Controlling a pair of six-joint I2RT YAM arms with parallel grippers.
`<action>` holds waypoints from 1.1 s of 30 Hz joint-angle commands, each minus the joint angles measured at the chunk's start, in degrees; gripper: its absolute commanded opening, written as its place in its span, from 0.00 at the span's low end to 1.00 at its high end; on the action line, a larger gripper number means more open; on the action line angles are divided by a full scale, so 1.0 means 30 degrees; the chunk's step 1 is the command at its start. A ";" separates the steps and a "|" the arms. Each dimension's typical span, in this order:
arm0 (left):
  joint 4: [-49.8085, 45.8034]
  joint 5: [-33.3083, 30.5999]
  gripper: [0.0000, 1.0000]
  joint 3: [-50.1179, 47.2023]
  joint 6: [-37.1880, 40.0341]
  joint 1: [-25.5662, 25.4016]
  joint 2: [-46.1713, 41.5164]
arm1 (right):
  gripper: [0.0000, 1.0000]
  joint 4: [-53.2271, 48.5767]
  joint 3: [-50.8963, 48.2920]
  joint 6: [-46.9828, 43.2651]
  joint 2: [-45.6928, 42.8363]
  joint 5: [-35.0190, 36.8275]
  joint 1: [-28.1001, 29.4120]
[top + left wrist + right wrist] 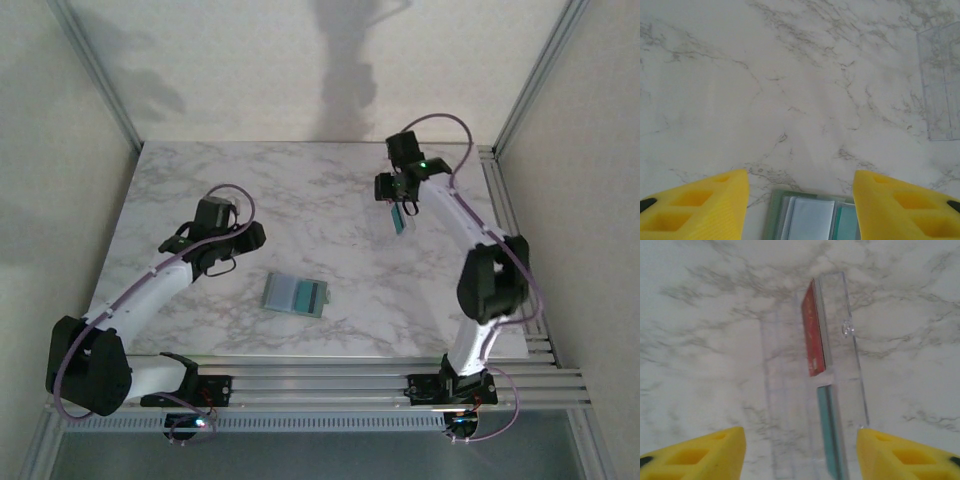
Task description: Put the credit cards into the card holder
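Observation:
The card holder [297, 294] lies open on the marble table, grey-green with a teal card showing in its right half. In the left wrist view its top edge [807, 212] sits low between my left gripper's [800, 180] yellow fingers, which stand wide apart and touch nothing. My left gripper [250, 240] hovers just up and left of the holder. My right gripper [398, 200] is open above a clear plastic box [812, 380]. In that box a red card [812, 335] and a teal card [830, 432] stand on edge. Its fingers [800, 435] straddle the box without touching it.
The clear box [400, 218] stands at the right rear of the table and appears at the right edge [942, 85] of the left wrist view. Metal frame posts and white walls enclose the table. Rails [330, 385] run along the near edge.

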 commanded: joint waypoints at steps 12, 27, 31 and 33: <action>0.0133 -0.0486 0.60 -0.2989 -0.0464 0.0178 -0.2296 | 0.65 -0.3516 0.7504 -0.4970 0.7277 0.6644 0.0212; 0.0181 -0.0672 0.58 -0.3383 -0.0429 0.0178 -0.2431 | 0.52 -0.2918 0.7980 -0.5578 0.7376 0.8551 0.0399; 0.0129 -0.0602 0.57 -0.3339 -0.0421 0.0178 -0.2299 | 0.42 -0.3065 0.8521 -0.5800 0.7825 0.9238 0.0424; 0.0365 -0.0681 0.57 -0.3546 -0.0625 0.0178 -0.2573 | 0.38 -0.3435 0.8853 -0.5771 0.7976 0.9531 0.0435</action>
